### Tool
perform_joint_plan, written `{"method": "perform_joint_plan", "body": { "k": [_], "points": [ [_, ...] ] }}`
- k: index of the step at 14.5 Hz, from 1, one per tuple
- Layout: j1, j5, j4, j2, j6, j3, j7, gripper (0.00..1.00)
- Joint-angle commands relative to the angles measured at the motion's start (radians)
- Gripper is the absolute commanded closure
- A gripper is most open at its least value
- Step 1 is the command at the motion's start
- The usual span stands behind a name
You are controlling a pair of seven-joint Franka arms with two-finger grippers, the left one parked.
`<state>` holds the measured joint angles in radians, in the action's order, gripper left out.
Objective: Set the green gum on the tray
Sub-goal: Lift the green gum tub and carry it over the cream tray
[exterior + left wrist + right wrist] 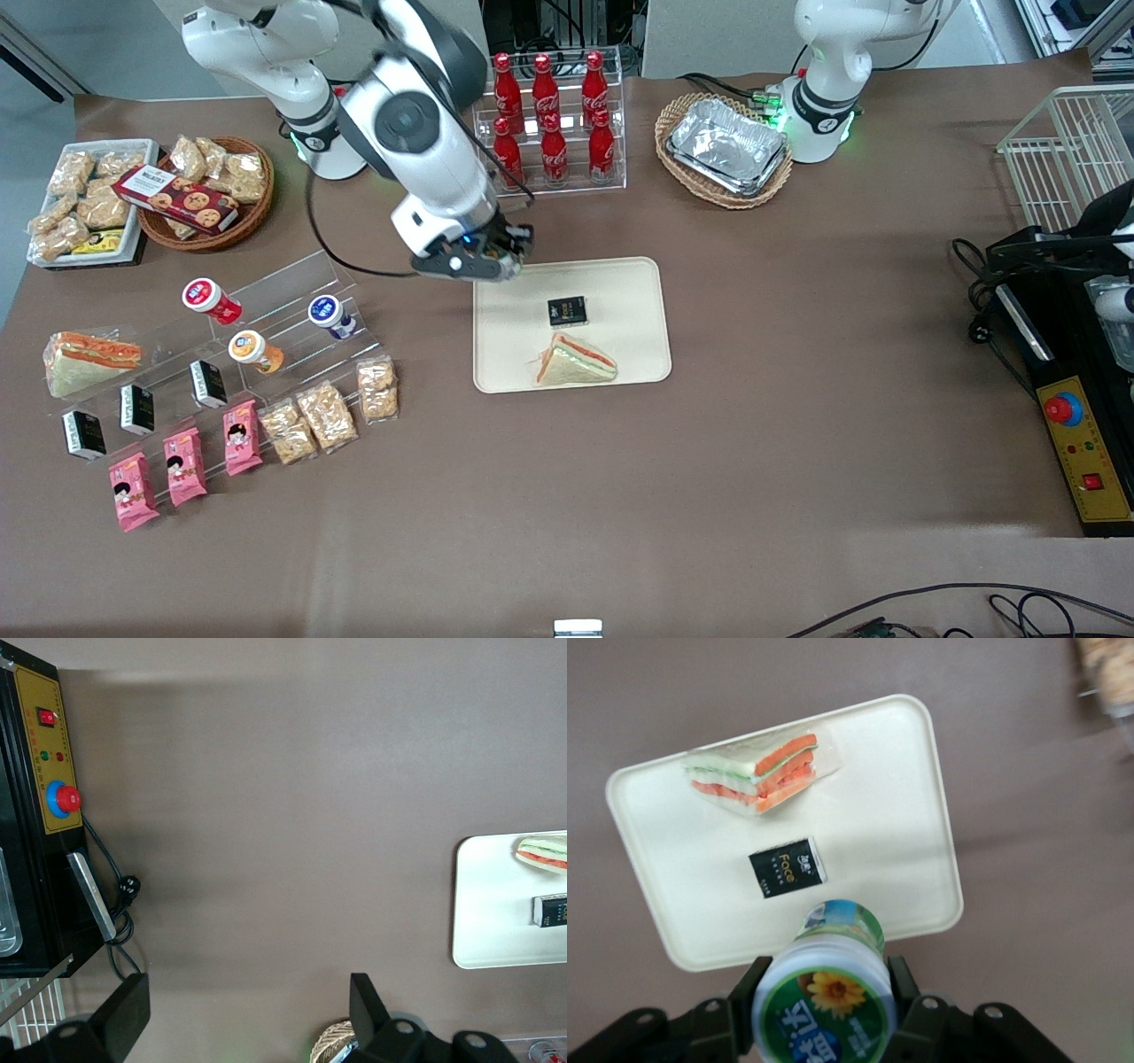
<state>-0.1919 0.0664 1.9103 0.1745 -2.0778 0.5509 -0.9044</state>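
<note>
My right gripper (824, 992) is shut on the green gum (826, 992), a small bottle with a green-rimmed white lid; the fingers (749, 992) press its two sides. In the front view the gripper (483, 261) hangs above the edge of the beige tray (629, 292) farthest from the front camera, at the working arm's end; the gum is hidden there by the hand. In the right wrist view the tray (904, 815) lies below the bottle, holding a wrapped sandwich (757, 775) and a small black packet (787, 868).
A clear stepped stand (292, 301) holds red-lidded (211, 301), orange-lidded (254, 351) and blue-lidded (330, 316) bottles. Snack packs (310, 416) lie in front of it. A cola rack (549, 120) and a wicker basket of foil trays (725, 149) stand farther from the front camera than the tray.
</note>
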Motion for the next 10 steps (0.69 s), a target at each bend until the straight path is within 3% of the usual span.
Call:
{"method": "perform_joint_plan", "body": {
  "k": [1,8,10],
  "points": [
    [-0.018,-0.098,0.136,0.066,-0.207,0.006,-0.056,0.5],
    [-0.023,-0.149,0.309,0.114,-0.434,0.004,-0.085,0.5],
    [-0.023,-0.196,0.344,0.125,-0.488,0.003,-0.097,0.5]
  ]
}}
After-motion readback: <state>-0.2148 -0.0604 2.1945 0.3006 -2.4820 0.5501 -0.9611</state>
